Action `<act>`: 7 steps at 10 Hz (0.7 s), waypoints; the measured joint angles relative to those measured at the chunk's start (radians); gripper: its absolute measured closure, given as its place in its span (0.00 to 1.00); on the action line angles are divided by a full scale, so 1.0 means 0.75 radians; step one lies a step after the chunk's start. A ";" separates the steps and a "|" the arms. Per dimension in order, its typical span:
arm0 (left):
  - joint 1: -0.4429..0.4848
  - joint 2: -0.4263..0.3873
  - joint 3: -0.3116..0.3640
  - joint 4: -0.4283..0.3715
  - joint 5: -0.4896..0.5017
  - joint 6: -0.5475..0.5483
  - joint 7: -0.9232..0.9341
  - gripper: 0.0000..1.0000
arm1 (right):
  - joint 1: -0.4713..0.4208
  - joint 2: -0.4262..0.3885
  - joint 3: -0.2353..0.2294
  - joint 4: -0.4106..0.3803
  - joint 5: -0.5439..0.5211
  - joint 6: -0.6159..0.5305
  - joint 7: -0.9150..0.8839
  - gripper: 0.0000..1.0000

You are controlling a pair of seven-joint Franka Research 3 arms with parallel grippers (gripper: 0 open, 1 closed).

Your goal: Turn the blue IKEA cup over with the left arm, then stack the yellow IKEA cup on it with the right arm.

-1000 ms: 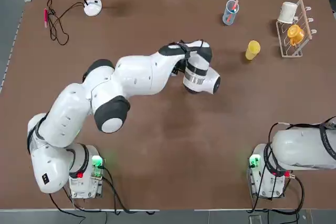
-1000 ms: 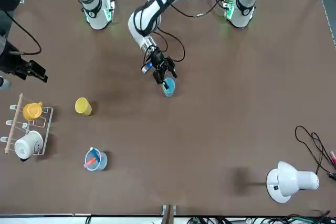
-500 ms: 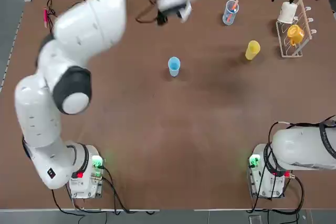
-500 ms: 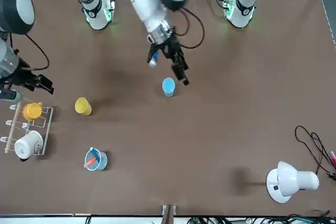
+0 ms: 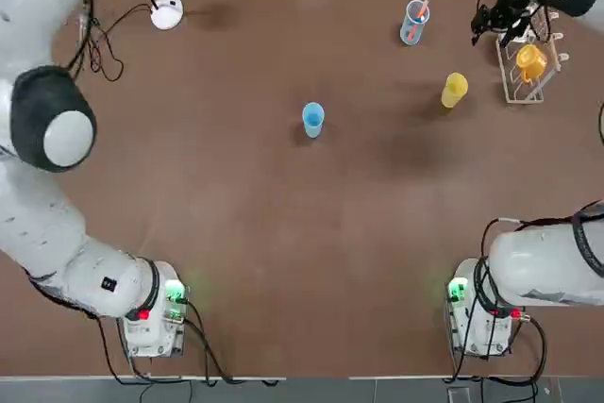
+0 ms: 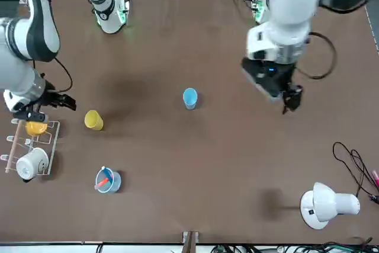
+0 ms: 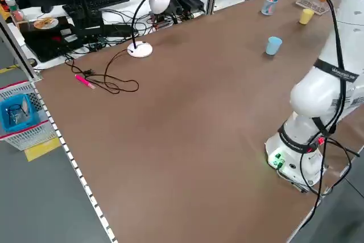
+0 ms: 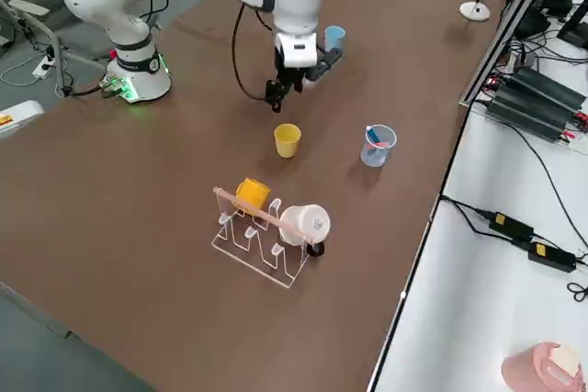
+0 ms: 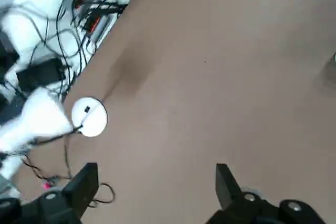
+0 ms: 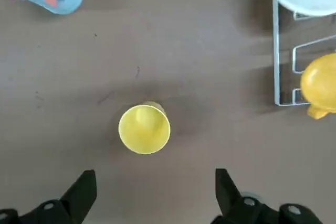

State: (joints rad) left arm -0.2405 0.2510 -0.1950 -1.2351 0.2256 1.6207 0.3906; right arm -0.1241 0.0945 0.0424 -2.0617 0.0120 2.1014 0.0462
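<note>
In the top view's upper right, the right pincer [image 5: 502, 35], spread, hides the white mug [image 6: 32, 163]; the left pincer [image 9: 157, 187], also spread, is out of that view.

The top view looks down on the brown counter [image 5: 311, 233] from overhead, facing the robot's way; the front view faces back from the far side, and both share the two cups, blue [image 5: 313, 116] and yellow [image 5: 454, 91]. The left and right side views look diagonally from raised spots at either side. The wrist views look down closer in: the left shares the lamp [image 9: 89, 117] with the front view, the right the yellow cup.
</note>
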 joint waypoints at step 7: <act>0.489 -0.180 0.001 -0.100 -0.282 -0.124 -0.396 0.01 | -0.033 0.139 -0.001 -0.194 -0.054 0.390 -0.026 0.00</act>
State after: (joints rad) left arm 0.1261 0.1163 -0.1944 -1.3098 0.0137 1.5273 0.0938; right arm -0.1488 0.1985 0.0417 -2.2074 -0.0289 2.3938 0.0266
